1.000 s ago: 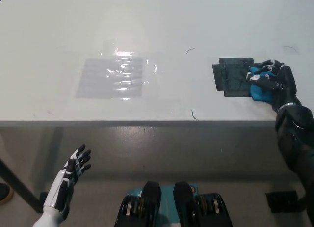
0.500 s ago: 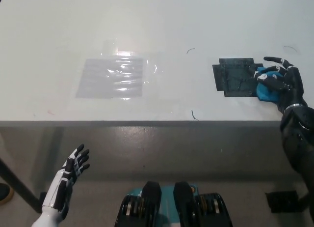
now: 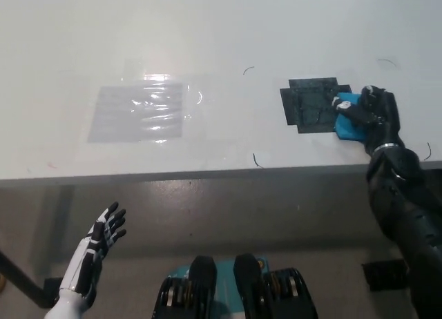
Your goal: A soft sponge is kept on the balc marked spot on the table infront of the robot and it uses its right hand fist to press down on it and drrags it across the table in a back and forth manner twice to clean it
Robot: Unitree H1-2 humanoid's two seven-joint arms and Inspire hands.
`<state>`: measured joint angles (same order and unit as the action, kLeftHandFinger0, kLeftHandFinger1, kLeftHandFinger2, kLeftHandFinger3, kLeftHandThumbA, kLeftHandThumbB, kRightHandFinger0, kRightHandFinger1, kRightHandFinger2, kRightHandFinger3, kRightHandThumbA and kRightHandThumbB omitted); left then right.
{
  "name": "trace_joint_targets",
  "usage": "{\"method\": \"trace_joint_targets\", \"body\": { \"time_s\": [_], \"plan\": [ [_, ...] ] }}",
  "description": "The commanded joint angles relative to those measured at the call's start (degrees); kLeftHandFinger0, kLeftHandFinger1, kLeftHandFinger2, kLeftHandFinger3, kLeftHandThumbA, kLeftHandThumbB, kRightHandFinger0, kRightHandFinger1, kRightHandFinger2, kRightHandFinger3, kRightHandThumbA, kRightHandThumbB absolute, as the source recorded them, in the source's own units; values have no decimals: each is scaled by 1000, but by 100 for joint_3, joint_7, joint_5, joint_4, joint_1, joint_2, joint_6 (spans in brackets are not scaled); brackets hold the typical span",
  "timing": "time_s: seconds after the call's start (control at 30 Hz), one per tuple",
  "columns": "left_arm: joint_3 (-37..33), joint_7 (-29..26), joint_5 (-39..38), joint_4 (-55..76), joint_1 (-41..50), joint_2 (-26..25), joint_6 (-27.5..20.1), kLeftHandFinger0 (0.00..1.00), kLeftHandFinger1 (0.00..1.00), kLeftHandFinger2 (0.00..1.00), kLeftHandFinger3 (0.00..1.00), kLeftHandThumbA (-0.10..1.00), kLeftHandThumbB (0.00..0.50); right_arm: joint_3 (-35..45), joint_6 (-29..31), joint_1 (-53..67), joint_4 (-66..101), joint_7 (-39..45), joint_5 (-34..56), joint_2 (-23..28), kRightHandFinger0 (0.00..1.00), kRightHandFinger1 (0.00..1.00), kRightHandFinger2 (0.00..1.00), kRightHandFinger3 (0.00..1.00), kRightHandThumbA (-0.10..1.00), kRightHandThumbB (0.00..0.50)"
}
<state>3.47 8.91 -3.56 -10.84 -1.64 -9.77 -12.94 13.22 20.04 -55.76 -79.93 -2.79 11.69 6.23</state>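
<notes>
The blue sponge [image 3: 347,124] lies on the white table [image 3: 221,36] at the right edge of the black marked spot [image 3: 310,105], partly overlapping it. The black right hand [image 3: 369,112] sits on top of the sponge, fingers curled down over its upper side and closed around it, so only the sponge's left and lower parts show. Well to the left of the black spot lies a shiny taped patch [image 3: 138,112]. The white left hand [image 3: 97,253] hangs below the table edge, far from the spot, fingers spread and empty.
</notes>
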Motion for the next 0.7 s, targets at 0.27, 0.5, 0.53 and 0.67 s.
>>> {"method": "trace_joint_targets", "body": {
  "time_s": [0.27, 0.5, 0.53, 0.67],
  "plan": [
    [18, 8, -46, 55, -29, -65, -212, 1000, 1000, 1000, 1000, 1000, 500, -156, -187, -54, -179, 184, -13, -869, 0, 0, 0, 0, 1000, 218],
    [23, -2, -40, 73, -23, -67, -184, 1000, 1000, 1000, 1000, 1000, 500, -194, -219, -75, -184, 129, -36, -860, 0, 0, 0, 0, 1000, 224],
    [23, 1, -46, 67, -25, -65, -190, 1000, 1000, 1000, 1000, 1000, 500, -206, -210, -70, -185, 125, -44, -854, 0, 0, 0, 0, 1000, 212],
    [27, 6, -65, 33, -41, -59, -198, 1000, 1000, 1000, 1000, 1000, 500, -322, -183, -3, -195, -5, -152, -741, 0, 0, 0, 0, 1000, 198]
  ]
}}
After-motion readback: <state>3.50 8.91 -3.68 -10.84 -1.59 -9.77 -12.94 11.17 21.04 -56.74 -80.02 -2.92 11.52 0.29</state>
